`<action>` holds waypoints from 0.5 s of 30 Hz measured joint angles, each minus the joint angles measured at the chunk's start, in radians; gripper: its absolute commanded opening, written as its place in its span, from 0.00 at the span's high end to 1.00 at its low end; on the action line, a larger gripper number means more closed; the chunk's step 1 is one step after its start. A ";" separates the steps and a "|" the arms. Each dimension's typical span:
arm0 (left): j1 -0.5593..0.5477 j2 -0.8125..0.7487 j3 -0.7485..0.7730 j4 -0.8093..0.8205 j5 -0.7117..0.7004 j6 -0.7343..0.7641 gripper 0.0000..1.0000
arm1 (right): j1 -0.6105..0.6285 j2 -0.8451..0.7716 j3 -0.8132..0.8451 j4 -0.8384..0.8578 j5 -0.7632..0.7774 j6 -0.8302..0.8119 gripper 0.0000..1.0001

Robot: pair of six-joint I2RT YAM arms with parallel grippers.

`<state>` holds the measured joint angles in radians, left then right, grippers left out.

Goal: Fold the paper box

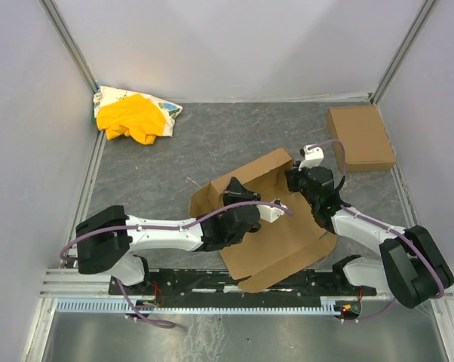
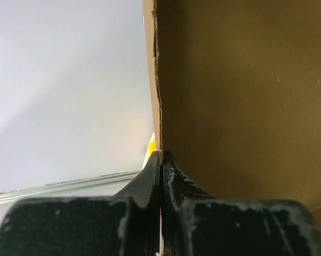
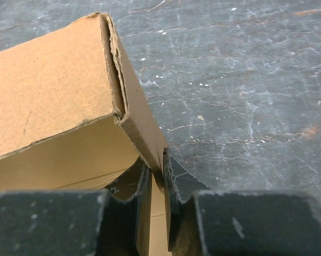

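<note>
At centre frame on the desk (image 1: 212, 143), the paper box (image 1: 287, 241) is part-folded, rear walls up, lower panels flat, left hand (image 2: 160, 160) and right hand (image 3: 156, 176) each pinching a wall.

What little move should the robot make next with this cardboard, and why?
Likely, the right gripper should swing the doubled wall corner it pinches inward, standing it squarer. The left gripper clamps another raised flap of the paper box, while the near panels lie flat, so walls come first.
</note>
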<state>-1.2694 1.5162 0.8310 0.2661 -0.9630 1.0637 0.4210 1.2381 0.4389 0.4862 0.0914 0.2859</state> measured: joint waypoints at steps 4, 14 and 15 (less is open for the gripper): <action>-0.002 0.010 0.000 0.028 -0.002 0.014 0.97 | 0.031 -0.004 -0.007 0.003 0.100 -0.003 0.82; -0.002 0.020 0.000 0.080 -0.005 0.048 0.97 | 0.067 0.001 -0.021 0.026 0.214 0.004 0.80; -0.003 0.021 0.000 0.082 -0.004 0.053 0.97 | 0.071 0.001 -0.021 0.024 0.228 0.006 0.80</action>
<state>-1.2720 1.5372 0.8310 0.3485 -0.9672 1.1164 0.4915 1.2388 0.4175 0.5106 0.3195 0.2920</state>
